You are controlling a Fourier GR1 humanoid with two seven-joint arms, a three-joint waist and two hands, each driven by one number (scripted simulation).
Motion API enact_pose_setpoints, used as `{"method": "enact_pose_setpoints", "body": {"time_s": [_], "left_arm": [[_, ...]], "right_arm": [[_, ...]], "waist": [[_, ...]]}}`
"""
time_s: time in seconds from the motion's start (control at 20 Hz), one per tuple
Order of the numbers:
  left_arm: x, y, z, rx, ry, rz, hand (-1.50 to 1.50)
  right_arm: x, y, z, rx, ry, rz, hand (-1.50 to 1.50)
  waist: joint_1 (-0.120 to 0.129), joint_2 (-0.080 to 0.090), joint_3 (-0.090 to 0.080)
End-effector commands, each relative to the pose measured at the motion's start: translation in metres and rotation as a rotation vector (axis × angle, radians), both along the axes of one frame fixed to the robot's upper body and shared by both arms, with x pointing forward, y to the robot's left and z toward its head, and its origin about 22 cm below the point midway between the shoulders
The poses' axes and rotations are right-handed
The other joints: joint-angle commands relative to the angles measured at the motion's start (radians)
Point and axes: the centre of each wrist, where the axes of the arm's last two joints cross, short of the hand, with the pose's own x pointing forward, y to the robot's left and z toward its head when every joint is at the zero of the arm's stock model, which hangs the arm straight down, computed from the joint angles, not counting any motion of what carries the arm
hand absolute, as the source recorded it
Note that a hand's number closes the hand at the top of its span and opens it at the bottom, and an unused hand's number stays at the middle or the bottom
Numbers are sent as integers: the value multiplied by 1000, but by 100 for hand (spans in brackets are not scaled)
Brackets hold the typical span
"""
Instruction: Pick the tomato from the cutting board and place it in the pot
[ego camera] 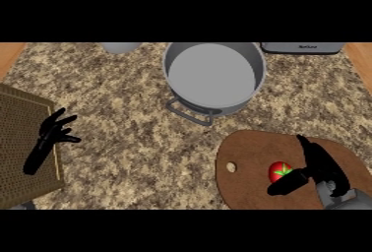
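Tomato [280, 171]: lies on the cutting board [247, 147], left of the board's middle, green calyx up. It is not lifted.
Risk, roll-out: the tomato is round. If the thumb closes before the fingers meet the opposite side, it will probably be pushed across the board instead of pinched.
Risk, partial wrap: the thumb sits low at the tomato's near-left side and the fingers at its right. Closing from this pose may catch only an edge, and the tomato could slip out during the lift.
Risk, transfer: the pot [218, 106] stands well apart, beyond the board's far edge, and has a tall wall. A low carry could strike the rim or the pot handle [190, 112] that faces the board.
Right robot hand [321, 172]: spread wide and holding nothing. The fingers are straight, just right of the tomato. The thumb is angled under the tomato's near side and appears to touch it, but contact cannot be confirmed.
Cutting board: brown and rounded, with a small hole near its left edge. It lies on the desk [131, 98].
Pot: grey, no lid, nothing visible inside.
Left robot hand [51, 135]: rests with fingers spread over a woven mat [18, 162] at the view's left, well apart from the tomato.
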Motion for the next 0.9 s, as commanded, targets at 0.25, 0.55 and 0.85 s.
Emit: {"method": "enact_pose_setpoints", "body": {"time_s": [0.25,0.55,0.85], "left_arm": [[-12,5,-11,24,-93,11,0],[-3,10,-20,6,-86,25,0],[-5,13,-15,14,-87,7,0]], "right_arm": [[18,23,-12,-32,174,-85,150],[16,14,13,-85,105,-18,150],[12,21,-4,-62,92,-44,150]], "waist": [[-3,-1,2],[-22,-3,1],[-19,-3,2]]}}
